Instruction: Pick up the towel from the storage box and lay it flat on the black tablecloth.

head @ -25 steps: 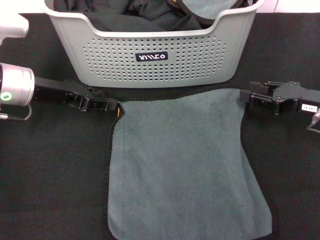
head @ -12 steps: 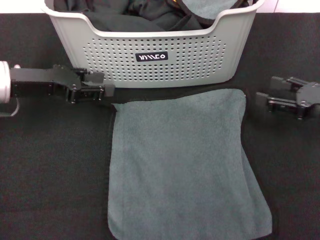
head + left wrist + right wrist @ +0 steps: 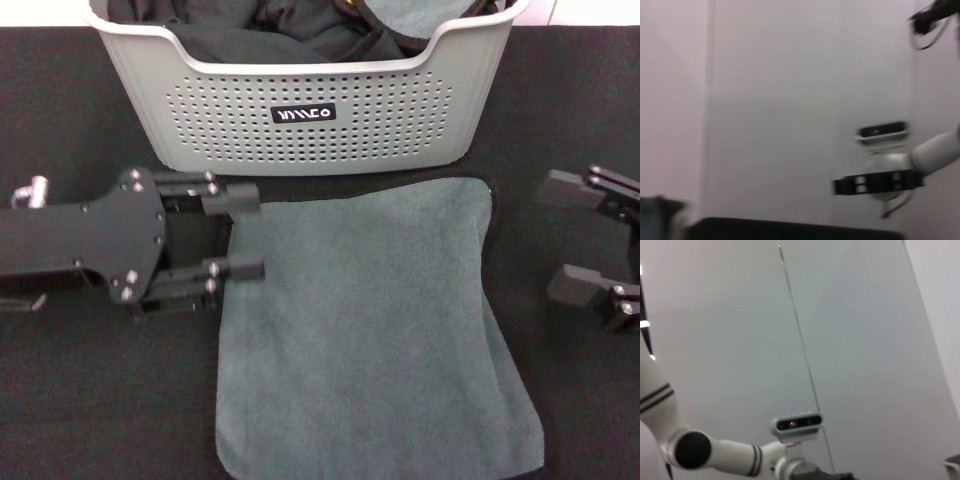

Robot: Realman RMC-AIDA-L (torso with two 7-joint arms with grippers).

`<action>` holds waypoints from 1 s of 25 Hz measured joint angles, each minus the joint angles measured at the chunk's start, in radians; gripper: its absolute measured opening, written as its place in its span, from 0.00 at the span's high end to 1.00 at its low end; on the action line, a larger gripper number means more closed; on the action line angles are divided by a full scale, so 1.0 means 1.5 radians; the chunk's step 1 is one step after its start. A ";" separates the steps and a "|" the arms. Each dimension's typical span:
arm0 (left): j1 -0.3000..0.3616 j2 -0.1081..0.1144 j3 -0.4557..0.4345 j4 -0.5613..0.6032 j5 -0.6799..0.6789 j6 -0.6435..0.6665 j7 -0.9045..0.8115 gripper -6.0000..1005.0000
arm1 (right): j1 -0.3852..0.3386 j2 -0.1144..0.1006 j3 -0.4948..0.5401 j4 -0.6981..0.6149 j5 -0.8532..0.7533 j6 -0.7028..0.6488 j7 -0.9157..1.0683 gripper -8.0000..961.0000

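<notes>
Towel first: the rectangular grey fleece cloth with thin black edge trim (image 3: 365, 325) lies spread flat on the large black, finely textured matte tablecloth (image 3: 90, 400), just in front of the light grey perforated plastic storage basket with rounded corners (image 3: 305, 105). Its far edge runs close along the basket's front wall, below the small black label with white letters (image 3: 304, 114), and its near corners are rounded off close to the bottom of the head view. Inside the basket I can see crumpled plain black cloths (image 3: 250, 25) and a patch of another grey fleece cloth (image 3: 410, 15) near its right corner.

My left gripper (image 3: 244, 232) sits beside the towel's left edge, jaws partly open with nothing between them; the tips reach just to the towel's border. My right gripper (image 3: 568, 236) hangs off the towel's right side, clear of the fabric, its two fingers likewise parted and empty.

Both wrist views show mostly a pale wall and a white robot arm with a camera on it.
</notes>
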 joint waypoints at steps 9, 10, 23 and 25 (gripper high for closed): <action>-0.009 0.010 -0.001 -0.002 -0.002 0.032 -0.035 0.45 | 0.023 0.002 -0.014 0.038 0.003 -0.005 -0.003 0.09; -0.009 0.012 -0.001 -0.003 -0.003 0.032 -0.035 0.45 | 0.025 0.002 -0.015 0.039 0.003 -0.005 -0.003 0.09; -0.018 0.015 -0.010 -0.018 -0.005 0.029 -0.035 0.45 | 0.109 0.003 -0.090 0.122 0.004 0.071 -0.033 0.09; -0.021 0.015 -0.010 -0.025 -0.005 0.029 -0.035 0.45 | 0.119 0.003 -0.100 0.125 0.004 0.080 -0.033 0.09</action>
